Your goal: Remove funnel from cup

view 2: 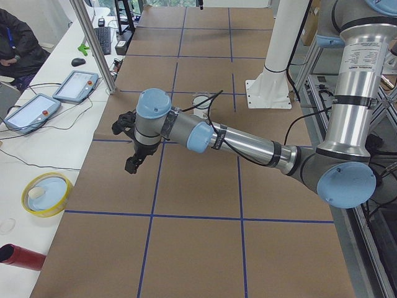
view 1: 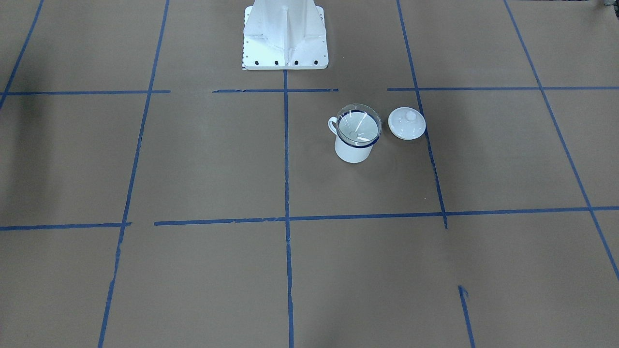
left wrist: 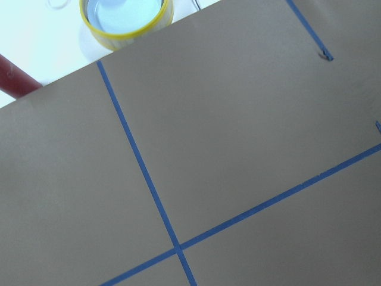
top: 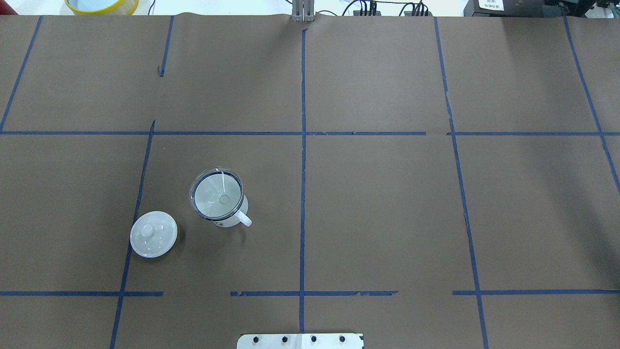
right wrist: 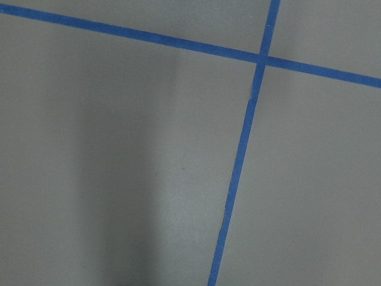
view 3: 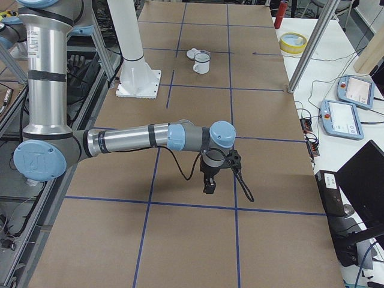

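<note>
The clear funnel sits upright in the mouth of the white mug with the dark blue rim, the cup. In the overhead view the funnel covers the cup, whose handle points toward the robot. The cup also shows far off in the exterior right view. My left gripper shows only in the exterior left view, above the table and far from the cup. My right gripper shows in the exterior right view and at the very top edge of the exterior left view, also far from the cup. I cannot tell whether either is open or shut.
A white domed lid lies on the table beside the cup, also in the overhead view. A yellow-rimmed bowl and a red cylinder sit off the table's far left edge. The robot base stands at the near edge.
</note>
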